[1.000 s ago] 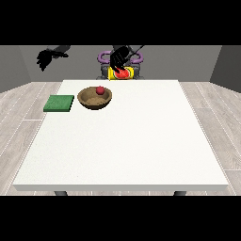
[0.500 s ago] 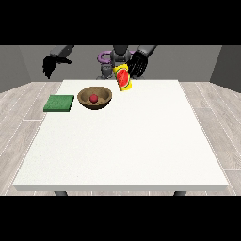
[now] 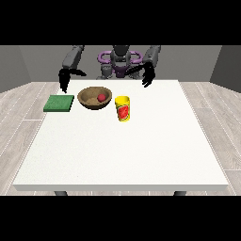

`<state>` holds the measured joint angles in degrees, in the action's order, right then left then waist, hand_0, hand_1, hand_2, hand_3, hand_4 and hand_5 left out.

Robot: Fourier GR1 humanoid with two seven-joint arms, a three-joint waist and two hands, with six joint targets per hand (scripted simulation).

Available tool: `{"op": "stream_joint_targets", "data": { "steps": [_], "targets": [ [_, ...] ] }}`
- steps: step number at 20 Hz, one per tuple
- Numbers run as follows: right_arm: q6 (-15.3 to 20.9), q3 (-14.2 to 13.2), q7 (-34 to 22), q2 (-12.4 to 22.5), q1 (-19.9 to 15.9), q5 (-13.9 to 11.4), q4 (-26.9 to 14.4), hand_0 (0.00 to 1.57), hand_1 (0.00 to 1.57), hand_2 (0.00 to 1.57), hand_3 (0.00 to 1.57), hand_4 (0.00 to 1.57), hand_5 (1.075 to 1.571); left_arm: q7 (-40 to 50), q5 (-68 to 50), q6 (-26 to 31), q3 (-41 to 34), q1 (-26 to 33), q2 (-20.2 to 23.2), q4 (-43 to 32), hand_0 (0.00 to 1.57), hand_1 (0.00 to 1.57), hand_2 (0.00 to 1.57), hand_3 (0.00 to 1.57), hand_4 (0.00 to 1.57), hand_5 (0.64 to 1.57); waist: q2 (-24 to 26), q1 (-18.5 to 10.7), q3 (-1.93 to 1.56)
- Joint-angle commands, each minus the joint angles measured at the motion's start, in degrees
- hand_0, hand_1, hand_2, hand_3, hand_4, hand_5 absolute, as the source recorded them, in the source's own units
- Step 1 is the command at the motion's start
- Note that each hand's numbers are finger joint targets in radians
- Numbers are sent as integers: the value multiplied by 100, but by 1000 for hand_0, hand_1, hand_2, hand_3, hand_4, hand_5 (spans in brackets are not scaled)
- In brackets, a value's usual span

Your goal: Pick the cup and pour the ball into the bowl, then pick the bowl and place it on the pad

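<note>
The yellow cup (image 3: pixel 123 108) stands upright on the table, below the hand at the view's right (image 3: pixel 148 76), whose fingers hang straight, holding nothing. Farther back the ball (image 3: pixel 100 97) lies in the bowl (image 3: pixel 89 100), so pouring looks done. The bowl remains beside the green pad (image 3: pixel 59 103), under the hand at the view's left (image 3: pixel 63 78), its fingers relaxed.

Across the table (image 3: pixel 117 155), facing robot (image 3: pixel 120 61)

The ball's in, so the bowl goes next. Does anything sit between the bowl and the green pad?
Nothing visible does. The bowl stands just right of the pad in the view, bare table between them. The cup stands on the bowl's other side.
</note>
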<state>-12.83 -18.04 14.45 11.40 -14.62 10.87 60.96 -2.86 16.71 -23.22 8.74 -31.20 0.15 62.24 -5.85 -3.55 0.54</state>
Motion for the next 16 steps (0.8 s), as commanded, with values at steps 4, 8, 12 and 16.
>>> {"op": "stream_joint_targets", "data": {
  "steps": [4,8,12,16],
  "targets": [
    [744,104,232,-458,-410,-202,-336,0,0,0,0,324,1569,-1234,-987,1021,-374,510,122,292,0,0,0,0,0,1563,-312,-265,-54],
    [936,-84,662,-387,-751,-158,-1133,0,0,0,0,285,1567,-1207,-1039,1347,-471,678,374,583,0,0,0,0,0,1564,-309,-393,-57],
    [694,-206,983,-63,-971,-78,-1793,0,0,0,0,244,1566,-1215,-1167,1620,-633,795,567,809,0,0,0,0,0,1564,-404,-442,-58],
    [767,-142,1355,-189,-1126,-97,-2199,0,0,0,0,201,1562,-1440,-1048,1579,-682,881,582,813,0,0,0,0,0,1565,-543,-332,-58]
  ]
}}
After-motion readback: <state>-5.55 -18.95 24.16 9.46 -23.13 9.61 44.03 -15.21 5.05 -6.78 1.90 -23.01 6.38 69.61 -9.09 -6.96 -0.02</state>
